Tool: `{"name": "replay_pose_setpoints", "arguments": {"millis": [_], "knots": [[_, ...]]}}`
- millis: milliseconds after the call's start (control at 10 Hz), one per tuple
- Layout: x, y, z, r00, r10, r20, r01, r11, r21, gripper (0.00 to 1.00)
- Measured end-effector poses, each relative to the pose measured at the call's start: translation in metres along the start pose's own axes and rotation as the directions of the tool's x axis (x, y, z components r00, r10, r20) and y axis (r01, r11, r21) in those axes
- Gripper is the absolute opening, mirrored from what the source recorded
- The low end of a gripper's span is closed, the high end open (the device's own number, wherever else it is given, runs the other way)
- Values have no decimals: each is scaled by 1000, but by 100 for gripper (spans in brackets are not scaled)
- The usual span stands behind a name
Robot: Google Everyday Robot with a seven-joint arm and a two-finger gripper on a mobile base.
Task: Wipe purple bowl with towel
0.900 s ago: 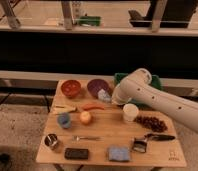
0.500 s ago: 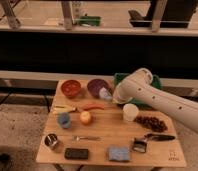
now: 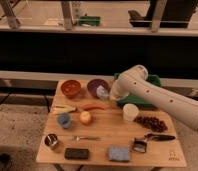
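Observation:
The purple bowl (image 3: 94, 85) stands at the back of the wooden table (image 3: 107, 134), right of an orange bowl. My gripper (image 3: 106, 93) reaches in from the right at the end of the white arm (image 3: 152, 95) and is above the bowl's right rim. It is shut with no towel in it, in the air above the bowl's right side. The fingertips are mostly hidden by the wrist.
An orange bowl (image 3: 70, 88), banana (image 3: 65, 108), red chilli (image 3: 94, 107), orange fruit (image 3: 85, 117), blue cup (image 3: 64, 120), white cup (image 3: 130, 112), grapes (image 3: 151, 123), blue sponge (image 3: 118, 153), can (image 3: 52, 141) and a green tray (image 3: 157, 80) behind the arm.
The gripper has shifted a little to the left above the bowl's right side. Everything else on the table is where it was.

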Motion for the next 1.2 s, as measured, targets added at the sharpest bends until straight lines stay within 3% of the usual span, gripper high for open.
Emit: {"name": "replay_pose_setpoints", "arguments": {"millis": [300, 500, 800, 1200], "knots": [[-3, -26, 17, 999, -16, 33, 16, 1000, 9, 3], [-5, -45, 29, 998, -18, 62, 15, 999, 45, 3], [-10, -54, 40, 997, -25, 79, 18, 995, 98, 3], [-17, -66, 57, 991, -30, 133, 13, 992, 128, 3]]}}
